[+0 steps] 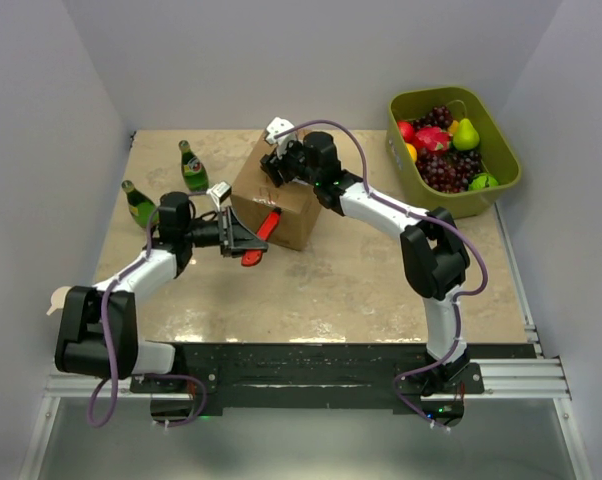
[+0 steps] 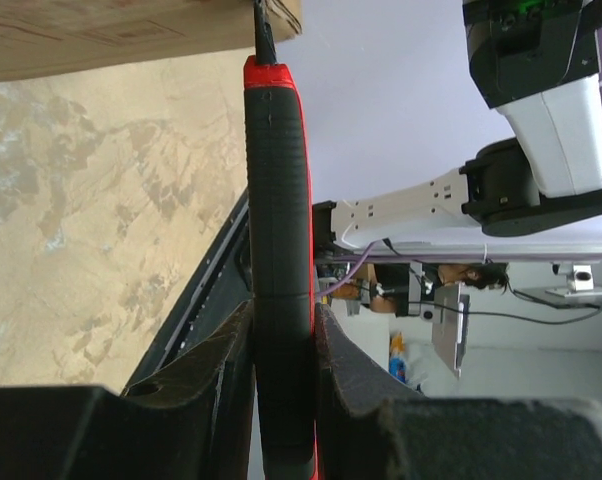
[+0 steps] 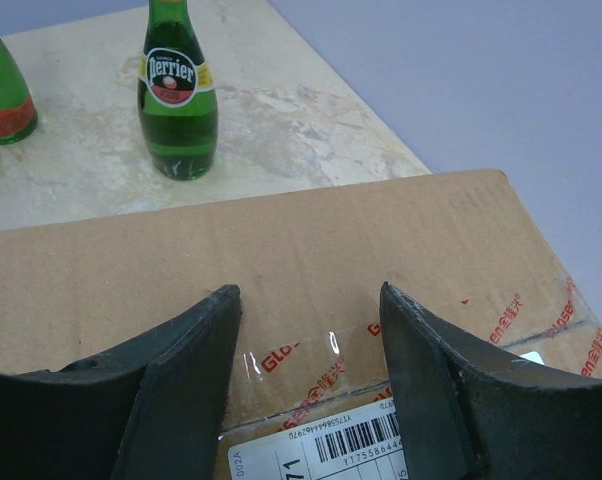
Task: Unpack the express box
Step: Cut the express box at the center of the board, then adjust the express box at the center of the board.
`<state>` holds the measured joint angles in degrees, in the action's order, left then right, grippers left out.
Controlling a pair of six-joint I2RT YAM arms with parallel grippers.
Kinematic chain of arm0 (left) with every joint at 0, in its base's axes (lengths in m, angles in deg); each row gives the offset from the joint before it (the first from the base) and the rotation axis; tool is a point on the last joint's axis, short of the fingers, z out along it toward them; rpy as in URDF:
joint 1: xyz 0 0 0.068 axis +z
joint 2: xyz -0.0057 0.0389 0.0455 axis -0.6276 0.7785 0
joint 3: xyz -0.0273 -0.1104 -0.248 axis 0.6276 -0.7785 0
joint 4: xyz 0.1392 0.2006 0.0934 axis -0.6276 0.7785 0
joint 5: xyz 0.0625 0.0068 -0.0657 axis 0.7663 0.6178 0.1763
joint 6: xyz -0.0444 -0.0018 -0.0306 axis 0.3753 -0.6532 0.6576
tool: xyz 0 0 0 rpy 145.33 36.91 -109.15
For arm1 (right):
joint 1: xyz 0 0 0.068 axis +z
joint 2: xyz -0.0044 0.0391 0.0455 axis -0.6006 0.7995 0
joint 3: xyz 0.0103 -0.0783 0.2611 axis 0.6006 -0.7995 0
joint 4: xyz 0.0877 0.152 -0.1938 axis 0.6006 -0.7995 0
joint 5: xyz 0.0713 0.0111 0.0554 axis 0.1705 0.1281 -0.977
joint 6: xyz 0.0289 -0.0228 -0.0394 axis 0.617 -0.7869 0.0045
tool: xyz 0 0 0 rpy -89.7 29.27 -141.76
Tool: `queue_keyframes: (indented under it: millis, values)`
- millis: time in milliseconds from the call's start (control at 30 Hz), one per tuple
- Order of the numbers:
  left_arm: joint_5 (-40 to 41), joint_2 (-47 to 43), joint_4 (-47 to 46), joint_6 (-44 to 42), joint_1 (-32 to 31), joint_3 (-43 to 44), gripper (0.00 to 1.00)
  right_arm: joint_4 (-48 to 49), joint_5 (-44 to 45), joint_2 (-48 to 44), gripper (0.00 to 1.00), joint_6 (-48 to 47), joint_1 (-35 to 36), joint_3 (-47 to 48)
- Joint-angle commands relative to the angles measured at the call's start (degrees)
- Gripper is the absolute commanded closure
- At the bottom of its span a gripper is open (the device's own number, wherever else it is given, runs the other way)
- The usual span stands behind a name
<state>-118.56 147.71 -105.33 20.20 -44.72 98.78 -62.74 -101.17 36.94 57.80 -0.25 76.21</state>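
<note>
The brown cardboard express box (image 1: 273, 200) sits mid-table, taped shut, with its white barcode label (image 3: 331, 445) on top. My left gripper (image 1: 243, 238) is shut on a red-and-black box cutter (image 1: 263, 234), whose tip touches the box's near edge; in the left wrist view the cutter (image 2: 279, 250) runs up to the box (image 2: 101, 30). My right gripper (image 1: 276, 160) is open and rests on the top of the box (image 3: 281, 260), fingers (image 3: 191, 370) spread over the tape seam.
Two green Perrier bottles (image 1: 192, 167) (image 1: 138, 204) stand left of the box; they also show in the right wrist view (image 3: 178, 90). An olive-green tub (image 1: 501, 165) of fruit sits at the back right. White walls surround the table.
</note>
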Motion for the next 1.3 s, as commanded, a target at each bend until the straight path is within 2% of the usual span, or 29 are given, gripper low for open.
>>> queue_keyframes:
  millis: [0, 267, 333, 467, 567, 667, 733, 767, 800, 833, 900, 967, 1100, 1200, 1267]
  values:
    - [-7.83, -1.4, -5.16, -2.13, -3.91, 4.4, 1.0, -20.57, -0.01, 8.07, 0.37, -1.54, 2.62, -4.77]
    - [-7.22, -1.05, -6.13, -2.75, -4.26, 4.23, 1.0, -20.92, 0.52, 7.19, 0.37, -2.51, 2.71, -5.47]
    - [-8.18, -1.4, -3.24, -4.85, -4.26, 5.1, 1.0, -21.19, 0.52, 6.22, 0.38, -3.03, 2.62, -4.95]
    - [-9.59, -4.73, 6.41, -11.35, -4.26, 5.81, 1.0, -22.94, -0.01, 1.4, 0.38, -3.21, 2.45, 1.36]
    - [-9.5, -9.04, 13.09, -17.76, -3.65, 4.5, 1.0, -22.94, -0.45, -2.65, 0.31, -2.6, 0.87, 8.12]
    - [-6.0, -12.64, 24.5, -28.65, -1.64, 5.28, 1.0, -21.9, -2.29, -3.45, 0.28, 0.2, -3.43, 14.8]
    - [-0.49, -14.4, 30.06, -38.13, 0.12, 6.77, 1.0, -23.2, -3.43, -0.22, 0.25, 1.44, -6.24, 18.85]
    - [2.07, -15.02, 35.48, -42.0, 2.05, 9.21, 1.0, -26.51, -4.66, 1.63, 0.24, 1.97, -9.04, 24.53]
    - [4.36, -16.24, 36.58, -46.91, 3.02, 10.19, 1.0, -28.29, -5.45, 3.56, 0.21, 2.41, -10.63, 27.46]
    - [9.08, -16.86, 37.63, -48.79, 3.82, 11.07, 1.0, -29.7, -6.16, 5.84, 0.2, 3.2, -12.13, 30.27]
    - [13.59, -18.09, 39.66, -52.13, 5.84, 12.92, 1.0, -30.42, -6.43, 11.39, 0.18, 6.36, -16.88, 36.79]
    - [18.34, -18.62, 40.02, -52.85, 9.61, 13.8, 1.0, -27.8, -5.47, 14.46, 0.15, 4.28, -19.35, 38.99]
    - [20.9, -18.37, 39.49, -52.15, 14.54, 14.6, 1.0, -23.92, -2.31, 18.43, 0.15, 1.98, -21.81, 40.5]
    - [22.75, -16.88, 40.98, -54.33, 16.66, 15.91, 1.0, -19.79, 0.6, 22.02, 0.18, 0.39, -22.95, 40.41]
    - [22.93, -16.0, 41.69, -55.04, 17.09, 17.23, 1.0, -19.51, -1.67, 24.05, 0.18, -0.22, -24.27, 42.16]
